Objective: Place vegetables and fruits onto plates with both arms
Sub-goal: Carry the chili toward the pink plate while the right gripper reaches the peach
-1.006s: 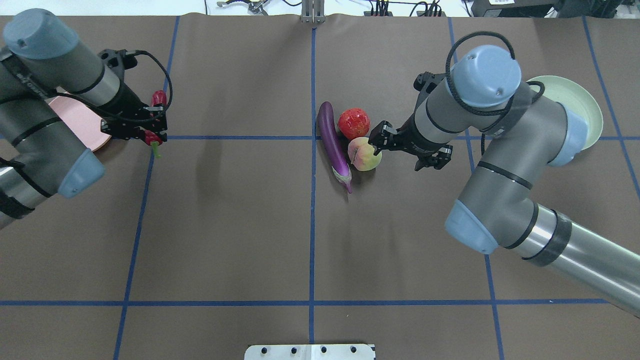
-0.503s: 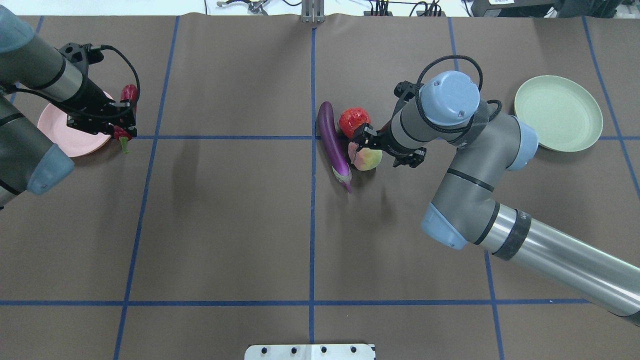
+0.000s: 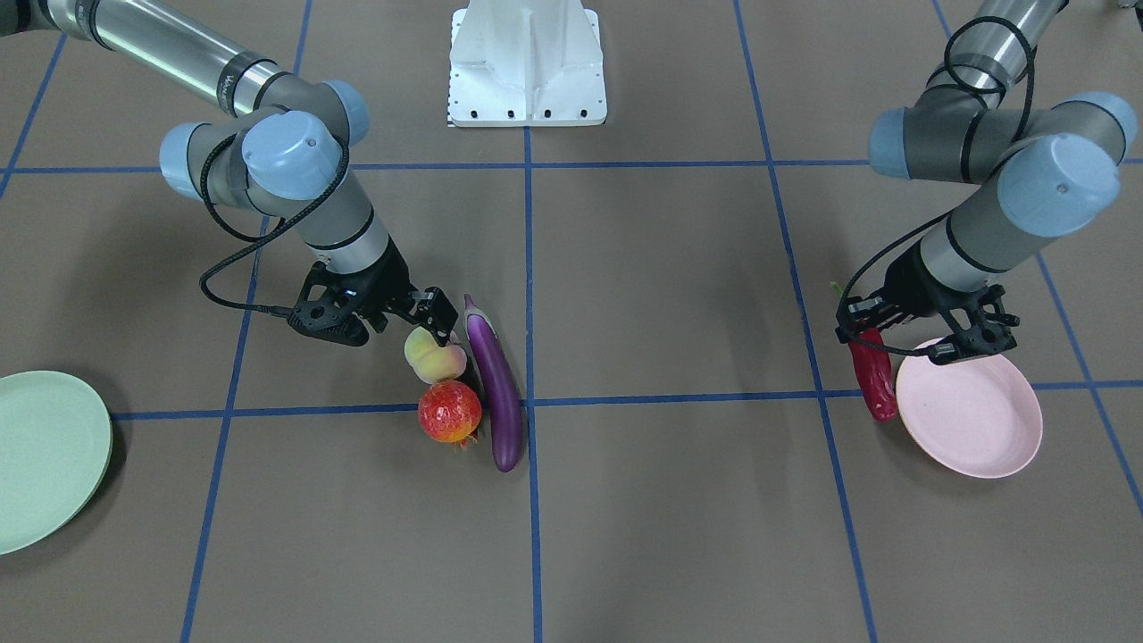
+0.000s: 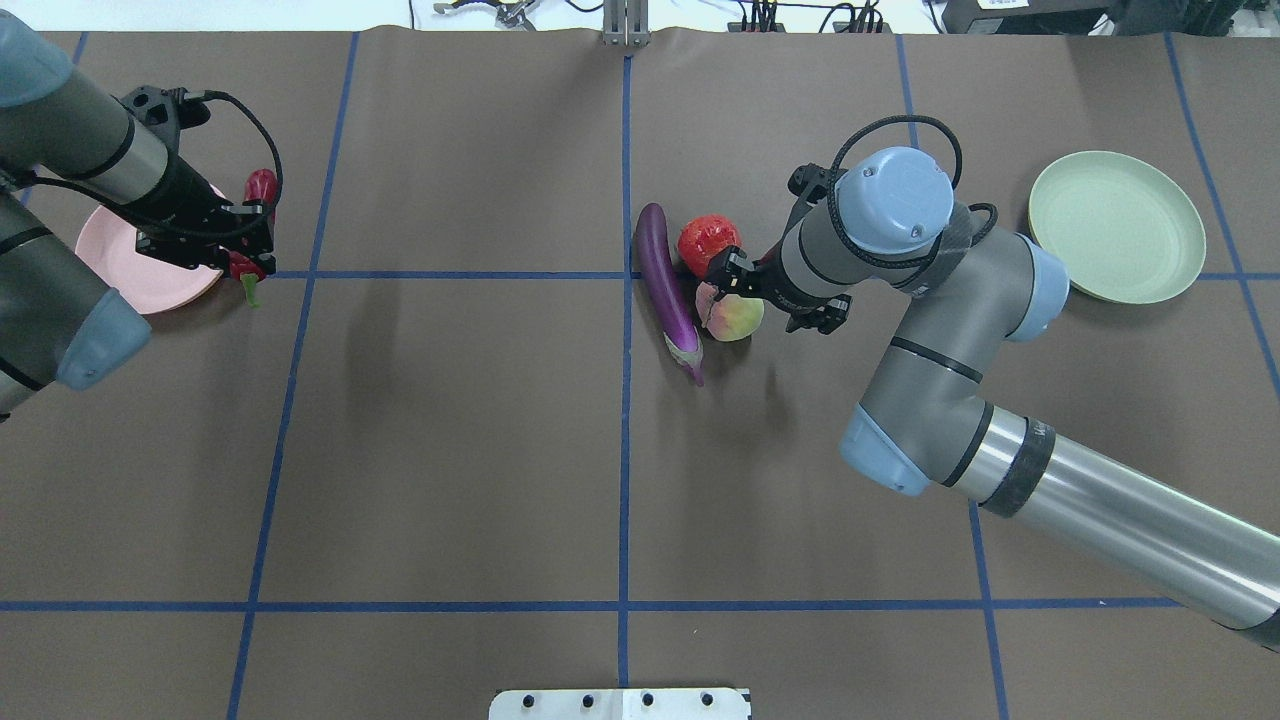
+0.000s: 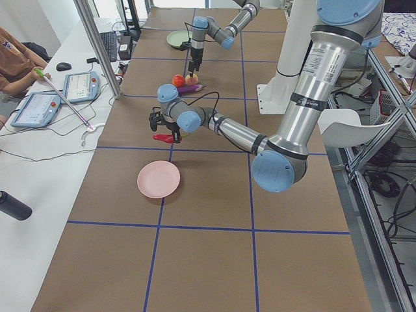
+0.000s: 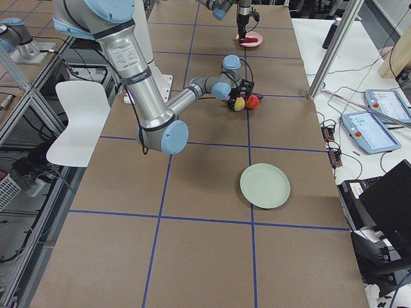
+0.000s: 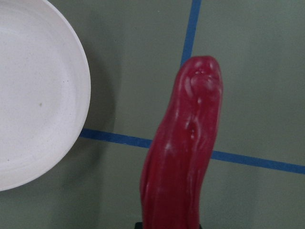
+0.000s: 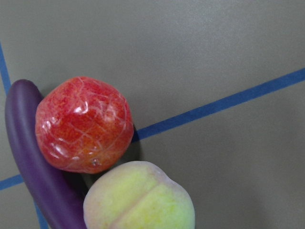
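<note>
My left gripper [image 4: 248,252] is shut on the red chili pepper [image 4: 260,186] and holds it just beside the inner edge of the pink plate [image 4: 125,268], over the table and not over the plate. In the front view the chili [image 3: 877,384] hangs next to the plate [image 3: 973,424]. My right gripper [image 4: 735,288] is open and low over the peach [image 4: 738,320]. The peach lies against the pomegranate [image 4: 708,243] and the purple eggplant [image 4: 665,285]. The green plate [image 4: 1117,225] is bare at the far right.
Blue tape lines [image 4: 450,274] cross the brown table cover. The white robot base [image 3: 527,62] stands at the near edge. The right arm's elbow [image 4: 880,460] reaches across the right half of the table.
My left gripper carried the chili leftward to the pink plate's edge. My right gripper moved left and down onto the peach, uncovering the green plate. Little has moved in the last half second.
</note>
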### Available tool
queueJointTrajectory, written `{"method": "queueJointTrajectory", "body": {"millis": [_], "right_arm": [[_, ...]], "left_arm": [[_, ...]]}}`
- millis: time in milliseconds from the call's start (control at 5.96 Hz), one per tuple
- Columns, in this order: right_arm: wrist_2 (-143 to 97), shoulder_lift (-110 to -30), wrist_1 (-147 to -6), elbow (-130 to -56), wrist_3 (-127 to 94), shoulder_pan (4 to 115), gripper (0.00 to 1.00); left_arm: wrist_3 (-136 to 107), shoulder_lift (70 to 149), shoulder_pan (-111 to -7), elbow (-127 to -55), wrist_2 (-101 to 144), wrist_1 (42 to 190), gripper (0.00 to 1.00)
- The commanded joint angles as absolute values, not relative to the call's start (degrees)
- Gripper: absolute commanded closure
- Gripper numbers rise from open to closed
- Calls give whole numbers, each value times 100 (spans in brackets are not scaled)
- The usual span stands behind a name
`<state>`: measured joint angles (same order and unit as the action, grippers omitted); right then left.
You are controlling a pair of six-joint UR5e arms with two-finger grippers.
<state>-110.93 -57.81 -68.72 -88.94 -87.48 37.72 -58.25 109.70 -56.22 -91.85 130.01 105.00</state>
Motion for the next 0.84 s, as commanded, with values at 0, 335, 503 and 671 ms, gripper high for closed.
{"method": "queueJointTrajectory", "body": {"millis": [0,335,503,671], "right_arm": [[-11092,-5669,-6864,-8851,-8745,3779,0],[-10961,-5556,-6855,-8667,-8736,3762,0],[-10951,-5476,-6855,-8640,-8745,3744,0],[-10951,-5476,-6855,-8587,-8736,3701,0]], "left_arm": [[-5827,10978,-5616,-9185,12999,10494,100],[-5836,10986,-5608,-9185,13008,10494,100],[-5853,10995,-5607,-9185,12999,10494,100],[-5862,10995,-5607,-9185,13016,10494,100]]}}
